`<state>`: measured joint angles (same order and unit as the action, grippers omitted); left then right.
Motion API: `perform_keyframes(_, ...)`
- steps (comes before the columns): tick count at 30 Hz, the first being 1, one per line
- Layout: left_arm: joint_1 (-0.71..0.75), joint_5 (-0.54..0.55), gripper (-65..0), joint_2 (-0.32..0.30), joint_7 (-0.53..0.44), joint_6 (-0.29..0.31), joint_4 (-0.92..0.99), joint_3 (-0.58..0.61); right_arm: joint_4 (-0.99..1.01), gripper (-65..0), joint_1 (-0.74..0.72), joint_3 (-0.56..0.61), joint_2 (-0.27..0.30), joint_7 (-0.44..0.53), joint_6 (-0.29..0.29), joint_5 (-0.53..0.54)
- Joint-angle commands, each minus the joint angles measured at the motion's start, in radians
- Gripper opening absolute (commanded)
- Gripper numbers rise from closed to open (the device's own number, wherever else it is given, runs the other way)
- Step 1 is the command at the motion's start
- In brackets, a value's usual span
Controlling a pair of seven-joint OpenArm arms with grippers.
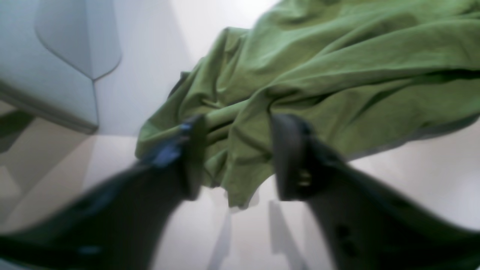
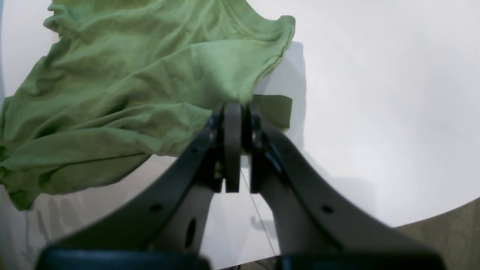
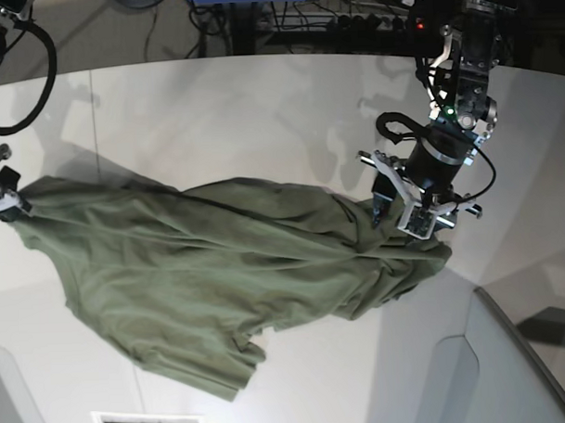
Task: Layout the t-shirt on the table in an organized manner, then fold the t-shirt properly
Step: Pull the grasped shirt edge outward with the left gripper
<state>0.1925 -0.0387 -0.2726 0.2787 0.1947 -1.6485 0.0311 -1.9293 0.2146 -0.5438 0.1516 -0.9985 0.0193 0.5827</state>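
Fabric of the olive t-shirt (image 3: 201,270) lies rumpled and spread across the middle of the white counter (image 3: 260,110), with bare surface wide open on the far side and in front of it, and a grey-white angled panel (image 3: 483,372) near the front corner. The right claw (image 2: 232,112) is clamped together on a pinch of the shirt's edge at one end. At the other end the left claw (image 1: 236,153) tilts down over the bunched cloth, jaws apart, with a fold lying between them.
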Motion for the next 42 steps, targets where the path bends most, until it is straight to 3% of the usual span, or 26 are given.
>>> perform_keyframes(1,-0.029,-0.010,-30.9,-0.018,-0.016,-0.005,0.014,-0.010,-0.017,-65.0,-0.007,-0.005,0.015,0.017,0.000,0.009)
perform_keyframes(5,-0.077,-0.011,-23.7,-0.021,-0.016,-0.004,0.130,-0.010,-0.017,-65.0,-0.005,-0.005,0.015,0.017,0.000,0.009)
perform_keyframes(10,-0.066,-0.017,-18.9,-0.040,-0.016,-0.004,0.146,-0.001,-0.015,-65.0,-0.005,-0.005,0.015,0.017,0.000,0.007)
perform_keyframes(33,-0.166,-0.010,-20.2,-0.020,-0.022,-0.001,0.345,-0.001,-0.015,-65.0,-0.007,-0.005,0.012,0.017,0.000,0.007)
perform_keyframes(42,-0.215,-0.008,-21.4,-0.001,-0.022,-0.001,0.428,0.088,-0.015,-65.0,-0.010,-0.008,0.012,0.017,0.000,0.004)
